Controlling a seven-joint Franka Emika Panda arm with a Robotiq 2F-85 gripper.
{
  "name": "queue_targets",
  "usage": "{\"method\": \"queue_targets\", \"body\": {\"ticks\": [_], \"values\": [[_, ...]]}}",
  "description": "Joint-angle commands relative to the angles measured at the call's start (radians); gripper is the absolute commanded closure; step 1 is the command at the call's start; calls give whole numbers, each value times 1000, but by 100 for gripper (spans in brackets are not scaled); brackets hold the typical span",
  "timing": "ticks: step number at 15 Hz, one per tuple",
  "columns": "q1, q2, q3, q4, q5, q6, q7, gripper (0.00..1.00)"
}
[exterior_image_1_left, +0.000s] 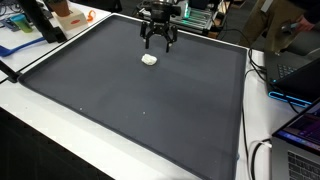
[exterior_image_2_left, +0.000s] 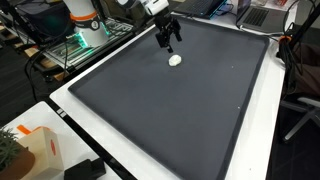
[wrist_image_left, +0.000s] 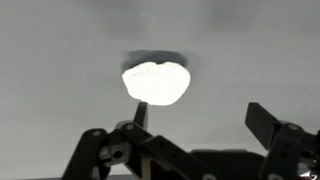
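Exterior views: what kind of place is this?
Probably a robotics lab or office bench: a white table with a dark mat, laptops and cables along the edge. The open claw hangs above a small white lump.

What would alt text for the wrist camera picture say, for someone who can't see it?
A small white lump lies on a grey mat, ahead of the robot's open claw, whose two dark fingers rise from the bottom edge.

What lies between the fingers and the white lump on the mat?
Nothing. In the wrist view, only bare mat separates the fingers of the open gripper from the white lump.
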Motion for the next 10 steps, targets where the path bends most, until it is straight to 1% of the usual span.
{"method": "queue_targets", "body": {"ticks": [1, 2, 3, 4, 5, 7, 10], "values": [[-15, -109, 41, -23, -11, -155, 48, 0], [6, -128, 27, -20, 31, -203, 52, 0], [3, -148, 16, -22, 42, -233, 54, 0], [5, -90, 23, 0, 25, -167, 31, 0], [6, -108, 20, 0, 35, -194, 31, 0], [7, -127, 15, -2, 41, -213, 31, 0], [6, -139, 11, 38, 43, -301, 34, 0]]}}
